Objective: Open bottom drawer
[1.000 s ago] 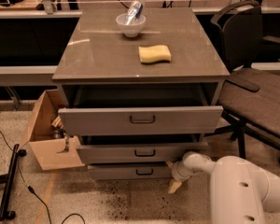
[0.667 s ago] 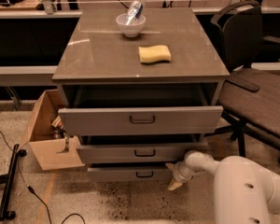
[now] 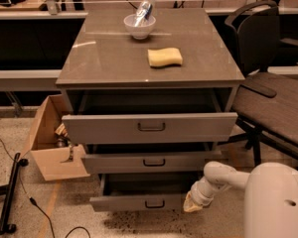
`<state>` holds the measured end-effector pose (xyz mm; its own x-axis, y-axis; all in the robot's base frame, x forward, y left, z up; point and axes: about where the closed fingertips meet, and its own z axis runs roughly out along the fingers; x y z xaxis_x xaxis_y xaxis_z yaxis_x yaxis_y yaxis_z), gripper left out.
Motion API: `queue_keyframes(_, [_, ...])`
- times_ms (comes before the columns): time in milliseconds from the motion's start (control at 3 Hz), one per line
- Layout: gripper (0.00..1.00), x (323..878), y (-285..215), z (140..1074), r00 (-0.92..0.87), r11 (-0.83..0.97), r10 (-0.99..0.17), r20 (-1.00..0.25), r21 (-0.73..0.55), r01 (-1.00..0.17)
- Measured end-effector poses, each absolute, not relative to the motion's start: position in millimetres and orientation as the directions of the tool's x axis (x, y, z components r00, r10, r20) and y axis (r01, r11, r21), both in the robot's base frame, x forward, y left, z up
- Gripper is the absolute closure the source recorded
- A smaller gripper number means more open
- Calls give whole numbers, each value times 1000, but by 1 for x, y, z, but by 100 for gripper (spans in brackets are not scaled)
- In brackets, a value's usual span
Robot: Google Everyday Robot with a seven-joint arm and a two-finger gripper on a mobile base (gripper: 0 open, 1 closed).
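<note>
Your claw [image 3: 194, 203] sits low at the right end of the bottom drawer [image 3: 124, 202], beside its front rather than on the handle [image 3: 154, 203], likely to hook the edge. Whether it is open or closed, you cannot tell. The drawer stands partly out.

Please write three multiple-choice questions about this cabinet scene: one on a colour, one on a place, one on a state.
1. The sponge is: A yellow; B blue; C red.
2. The claw is: A on the sponge; B at the right end of the bottom drawer's front; C inside the bottom drawer.
3. The bottom drawer is: A shut flush; B pulled out; C taken away.
Answers: A, it is plainly yellow; B, the claw sits low beside that front; B, a dark gap shows behind its front.
</note>
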<state>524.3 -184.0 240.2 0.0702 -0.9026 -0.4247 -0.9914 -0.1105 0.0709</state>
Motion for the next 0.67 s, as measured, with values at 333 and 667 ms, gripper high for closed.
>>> queue_keyframes(333, [45, 506, -184, 265, 50, -114, -898, -438, 122, -986])
queue_keyframes(667, [45, 506, -192, 289, 41, -94, -895, -443, 99, -991])
